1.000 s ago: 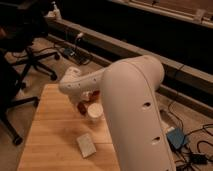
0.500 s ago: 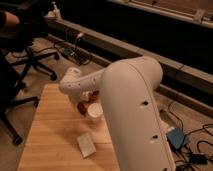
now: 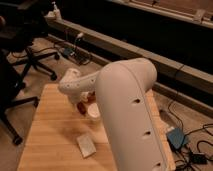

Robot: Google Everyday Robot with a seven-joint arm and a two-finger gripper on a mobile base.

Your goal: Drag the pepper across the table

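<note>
The pepper (image 3: 81,107) is a small dark red item on the light wooden table (image 3: 52,130), just left of the white cup (image 3: 93,113). My white arm reaches in from the lower right and hides much of the table's right half. My gripper (image 3: 82,101) is at the end of the arm's wrist, right above the pepper and mostly hidden by the wrist. A rounder reddish-brown object (image 3: 91,97) lies just behind the cup.
A flat grey block (image 3: 86,145) lies on the table near the front. Black office chairs (image 3: 30,55) stand on the floor to the left. A long ledge with cables runs behind the table, and a blue box (image 3: 176,138) lies on the floor at right.
</note>
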